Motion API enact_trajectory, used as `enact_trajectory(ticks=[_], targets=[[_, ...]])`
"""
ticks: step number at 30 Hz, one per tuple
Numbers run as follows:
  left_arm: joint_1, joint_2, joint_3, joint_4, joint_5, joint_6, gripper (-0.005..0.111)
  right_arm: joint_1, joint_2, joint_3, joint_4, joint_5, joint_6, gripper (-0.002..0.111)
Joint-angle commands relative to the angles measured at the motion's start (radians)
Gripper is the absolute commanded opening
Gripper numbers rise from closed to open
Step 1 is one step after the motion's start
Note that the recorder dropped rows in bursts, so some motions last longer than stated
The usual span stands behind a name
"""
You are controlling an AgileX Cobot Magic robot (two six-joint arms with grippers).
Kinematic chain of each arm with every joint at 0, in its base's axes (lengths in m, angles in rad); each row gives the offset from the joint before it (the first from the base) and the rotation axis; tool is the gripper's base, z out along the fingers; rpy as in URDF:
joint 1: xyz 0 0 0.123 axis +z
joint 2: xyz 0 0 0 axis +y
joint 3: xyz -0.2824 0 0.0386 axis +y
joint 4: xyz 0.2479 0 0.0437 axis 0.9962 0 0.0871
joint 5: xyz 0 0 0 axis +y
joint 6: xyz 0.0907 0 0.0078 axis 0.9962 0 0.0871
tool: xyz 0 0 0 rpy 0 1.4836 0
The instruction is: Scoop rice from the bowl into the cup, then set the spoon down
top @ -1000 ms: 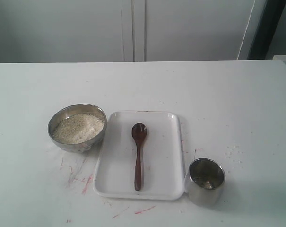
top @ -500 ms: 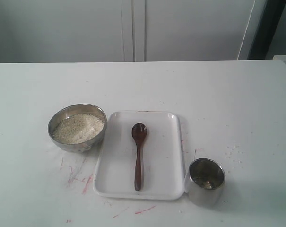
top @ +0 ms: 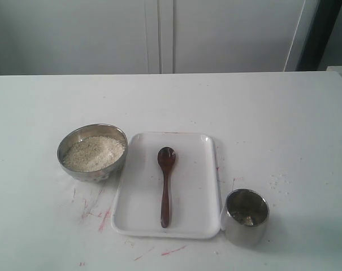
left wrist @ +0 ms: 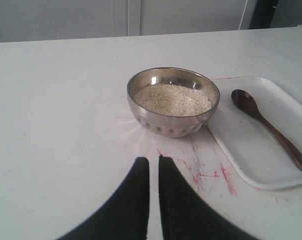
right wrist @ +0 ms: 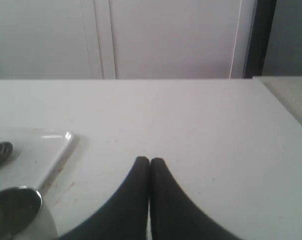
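Note:
The steel bowl (top: 91, 174) stands left of a white tray (top: 196, 192), with a pale heap of rice (top: 94, 152) in it. On the tray lies the dark wooden spoon (top: 165, 186), head away from the front edge. The steel cup (top: 238, 232) stands at the tray's front right corner. No arm shows in the exterior view. My left gripper (left wrist: 153, 160) hovers short of the bowl (left wrist: 165, 125), its jaws a narrow slit apart and empty. My right gripper (right wrist: 150, 161) is shut and empty over bare table, with the cup (right wrist: 13, 210) off to one side.
Red scribble marks (top: 103, 217) stain the white table (top: 272, 113) in front of the bowl. A few stray grains (top: 281, 180) lie right of the tray. A pale wall with cabinet panels (top: 159, 34) rises behind the table's far edge.

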Motion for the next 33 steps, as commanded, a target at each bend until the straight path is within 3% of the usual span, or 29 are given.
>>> enact_trajectory(ticks=[1, 9, 33], targets=[[-0.001, 0.001, -0.006, -0.01, -0.004, -0.002, 0.014, -0.006, -0.011, 0.005, 0.001, 0.06, -0.016, 0.0], [-0.001, 0.001, -0.006, -0.01, -0.004, -0.002, 0.014, -0.006, -0.011, 0.005, 0.001, 0.134, -0.011, 0.0], [-0.001, 0.001, -0.006, -0.01, -0.004, -0.002, 0.014, -0.006, -0.011, 0.005, 0.018, 0.137, -0.009, 0.0]])
